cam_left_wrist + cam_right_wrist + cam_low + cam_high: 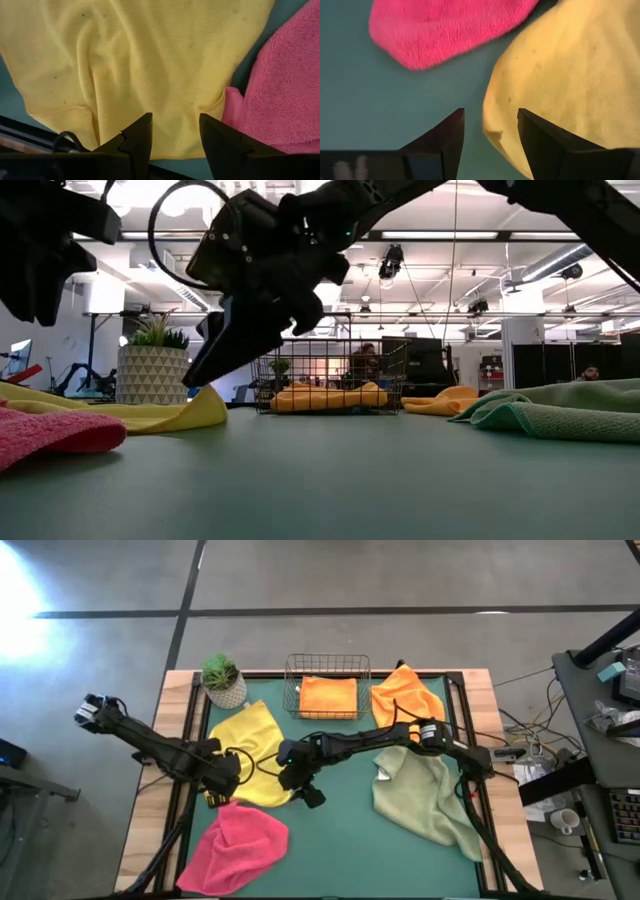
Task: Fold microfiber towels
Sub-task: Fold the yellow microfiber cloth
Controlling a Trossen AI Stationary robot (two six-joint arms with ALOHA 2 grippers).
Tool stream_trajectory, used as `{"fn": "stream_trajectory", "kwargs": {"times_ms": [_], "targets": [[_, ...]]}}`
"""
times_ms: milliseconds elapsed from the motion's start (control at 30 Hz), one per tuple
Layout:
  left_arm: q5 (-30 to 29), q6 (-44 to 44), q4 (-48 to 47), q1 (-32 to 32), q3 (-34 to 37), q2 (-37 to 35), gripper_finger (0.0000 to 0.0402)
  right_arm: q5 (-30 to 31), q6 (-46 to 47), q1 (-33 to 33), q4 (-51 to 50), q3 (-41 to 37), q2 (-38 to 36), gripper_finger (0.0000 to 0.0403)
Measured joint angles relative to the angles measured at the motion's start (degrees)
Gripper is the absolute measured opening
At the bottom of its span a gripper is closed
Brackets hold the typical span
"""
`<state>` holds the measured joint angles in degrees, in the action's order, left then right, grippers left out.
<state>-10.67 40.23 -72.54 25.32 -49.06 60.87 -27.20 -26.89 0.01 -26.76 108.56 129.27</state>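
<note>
Both grippers bracket the crumpled yellow microfiber towel [255, 752] on the green mat, likely to take its near corners. The left gripper [175, 131] hangs over the near edge by the fluffy pink towel [236, 846], fingers apart, nothing held. The right gripper [489, 127] hovers at the opposite corner, also spread and empty. One orange towel [328, 696] lies folded in the wire mesh basket [292, 670] (apparently done); the pale sage green towel [425, 792] waits well apart.

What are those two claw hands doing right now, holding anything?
Left gripper: fingers open, empty, over the yellow towel.
Right gripper: fingers open, empty, at that towel's edge.
</note>
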Motion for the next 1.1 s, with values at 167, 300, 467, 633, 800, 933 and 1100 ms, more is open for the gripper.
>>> {"fn": "stream_trajectory", "kwargs": {"times_ms": [167,300,467,633,800,933,1100], "targets": [[0.0,0.0,0.0,0.0,0.0,-0.3,0.0147,3.4,-0.8,0.1,-6.0,4.5,4.0,0.0173],[0.0,0.0,0.0,0.0,0.0,-0.2,0.0147,5.3,-0.9,0.4,-8.5,6.9,5.0,0.016],[0.0,0.0,0.0,0.0,0.0,-0.2,0.0147,6.2,-2.0,0.5,-14.8,8.5,4.8,0.0086],[1.5,0.1,0.1,0.0,0.0,-0.2,0.0147,6.2,-1.4,0.5,-19.7,9.3,4.2,0.0016],[2.8,1.7,1.1,1.0,0.0,-0.2,0.0147,6.4,1.3,0.3,-22.9,9.3,3.7,0.0009],[2.9,3.5,3.9,2.2,0.0,-0.2,0.0147,8.1,3.3,0.1,-24.6,9.3,2.4,0.0009],[2.9,4.5,12.0,2.5,1.5,0.4,0.0147,9.0,4.0,-0.3,-25.5,9.2,0.7,0.0009]]}}
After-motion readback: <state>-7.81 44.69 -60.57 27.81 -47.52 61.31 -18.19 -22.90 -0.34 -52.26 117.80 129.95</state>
